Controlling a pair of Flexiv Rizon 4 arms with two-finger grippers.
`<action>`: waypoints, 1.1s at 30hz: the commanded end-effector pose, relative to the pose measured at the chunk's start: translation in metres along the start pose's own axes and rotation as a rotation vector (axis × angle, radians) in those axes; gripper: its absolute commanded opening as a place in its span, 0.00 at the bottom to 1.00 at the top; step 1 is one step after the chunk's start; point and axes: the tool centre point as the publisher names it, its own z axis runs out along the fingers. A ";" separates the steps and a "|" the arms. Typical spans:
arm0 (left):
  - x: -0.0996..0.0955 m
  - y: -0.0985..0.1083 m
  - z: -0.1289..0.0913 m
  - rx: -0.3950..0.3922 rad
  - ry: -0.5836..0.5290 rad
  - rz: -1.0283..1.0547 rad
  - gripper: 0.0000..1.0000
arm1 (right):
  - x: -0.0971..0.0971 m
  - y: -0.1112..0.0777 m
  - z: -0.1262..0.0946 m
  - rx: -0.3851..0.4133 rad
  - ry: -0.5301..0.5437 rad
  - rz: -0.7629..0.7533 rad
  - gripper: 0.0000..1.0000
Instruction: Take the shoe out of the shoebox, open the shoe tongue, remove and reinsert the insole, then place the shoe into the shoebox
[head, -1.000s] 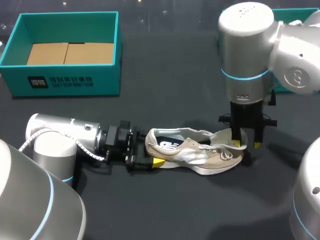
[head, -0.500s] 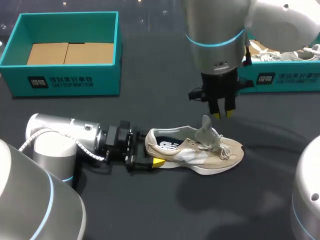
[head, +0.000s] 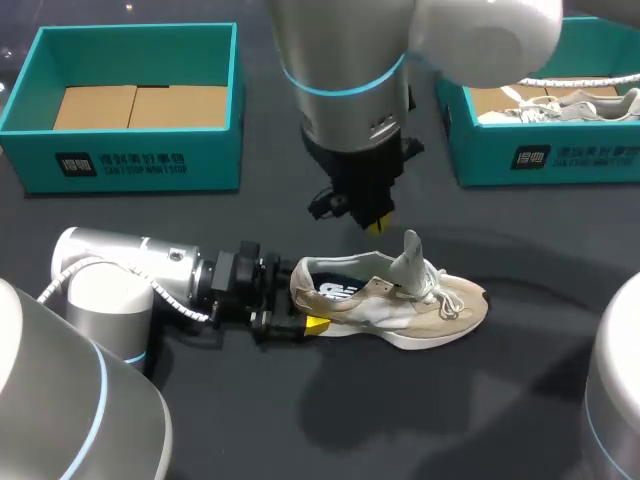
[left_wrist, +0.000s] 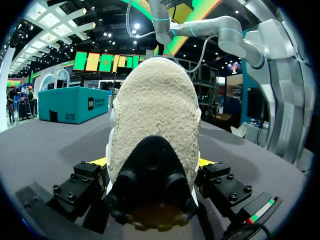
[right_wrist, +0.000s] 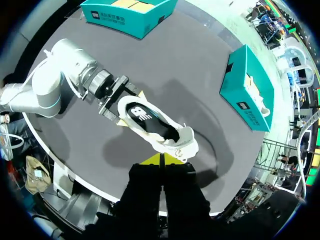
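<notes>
Lying upright on the dark counter (head: 480, 400), the shoe (head: 400, 305) sat near the middle, its toe turned to the robot's right and its heel toward the left arm. It was a low sneaker in beige suede and pale mesh over a thick white sole (head: 425, 338). The tongue (head: 408, 260) stood pulled up and clear of the opening, and loose white laces (head: 450, 300) trailed over the forefoot. Inside the mouth lay the dark insole (head: 335, 290), flat in the shoe, with a white mark printed at its heel end. In the left wrist view the heel filled most of the scene: rough cream suede above and a black rubber pad at the base.

The left fingers (head: 314, 323) lay low along the counter and were clamped on the heel from both sides, a yellow tip pressed against each flank, spread as wide as the heel itself. The right fingers (head: 375, 227) hung above the counter, just behind the shoe's opening and apart from it. Their yellow tips were closed together with nothing between them.

An open teal shoebox (head: 130, 165) stood at the far left, showing only its cardboard floor. A second teal shoebox (head: 560, 160) stood at the far right, with another pale shoe (head: 560, 100) inside it. Both were well apart from the shoe.
</notes>
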 end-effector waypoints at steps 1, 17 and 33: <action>0.001 0.001 0.000 0.001 -0.002 0.000 0.00 | -0.001 0.002 0.002 -0.031 0.071 -0.289 0.00; 0.001 0.001 0.000 0.001 -0.002 0.000 0.00 | 0.023 0.014 0.056 -0.010 0.158 -0.659 0.00; 0.001 0.001 0.000 0.001 -0.002 0.000 0.00 | 0.026 0.024 0.093 -0.102 0.114 -0.748 0.00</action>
